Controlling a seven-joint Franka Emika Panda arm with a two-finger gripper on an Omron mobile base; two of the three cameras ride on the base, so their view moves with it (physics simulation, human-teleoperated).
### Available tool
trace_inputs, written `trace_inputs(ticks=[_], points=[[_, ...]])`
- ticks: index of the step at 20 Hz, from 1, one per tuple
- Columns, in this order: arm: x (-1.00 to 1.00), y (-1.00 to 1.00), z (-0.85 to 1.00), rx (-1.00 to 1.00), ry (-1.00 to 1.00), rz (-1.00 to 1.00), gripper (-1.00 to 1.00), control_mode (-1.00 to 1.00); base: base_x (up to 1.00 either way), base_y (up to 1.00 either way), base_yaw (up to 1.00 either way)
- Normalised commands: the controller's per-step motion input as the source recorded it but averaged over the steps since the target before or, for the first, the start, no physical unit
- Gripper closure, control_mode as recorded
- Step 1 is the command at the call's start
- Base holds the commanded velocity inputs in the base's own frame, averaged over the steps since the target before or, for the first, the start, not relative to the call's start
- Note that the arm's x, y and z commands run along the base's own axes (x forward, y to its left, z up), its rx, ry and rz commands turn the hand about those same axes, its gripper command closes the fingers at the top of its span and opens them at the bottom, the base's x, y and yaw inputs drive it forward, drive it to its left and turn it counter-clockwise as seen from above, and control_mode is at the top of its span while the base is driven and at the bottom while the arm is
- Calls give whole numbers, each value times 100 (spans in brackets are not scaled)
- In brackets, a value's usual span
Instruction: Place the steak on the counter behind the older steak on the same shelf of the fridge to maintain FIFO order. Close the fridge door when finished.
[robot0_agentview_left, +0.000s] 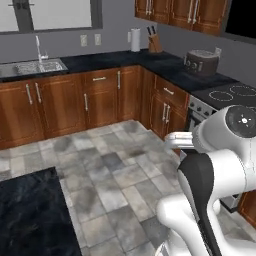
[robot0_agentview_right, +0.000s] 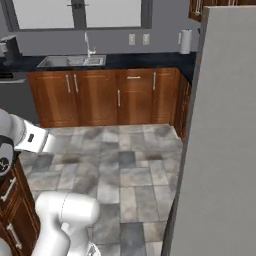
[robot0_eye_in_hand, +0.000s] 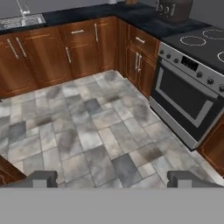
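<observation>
Hand view: your gripper (robot0_eye_in_hand: 112, 179), fingers spread and empty, faces the floor (robot0_eye_in_hand: 87, 131); no steak beside the stove (robot0_eye_in_hand: 192, 78).

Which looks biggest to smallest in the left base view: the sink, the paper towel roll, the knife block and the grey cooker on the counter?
As they appear there:
1. sink
2. grey cooker
3. paper towel roll
4. knife block

The last two look close in size, so their order is unsure.

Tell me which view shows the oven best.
The hand view: the silver oven with dark glass door shows its whole front and knobs. The left base view shows a sliver behind the arm; the right base view adds nothing.
</observation>
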Motion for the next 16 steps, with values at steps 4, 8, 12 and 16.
trace_inputs(ticks=[4,8,12,16], points=[[0,0,0,0,0,0,-100,100,75,0,-52],[0,0,0,0,0,0,-100,100,65,0,-63],[0,0,0,0,0,0,-100,100,62,0,-68],[0,0,0,0,0,0,-100,100,61,0,-72]])
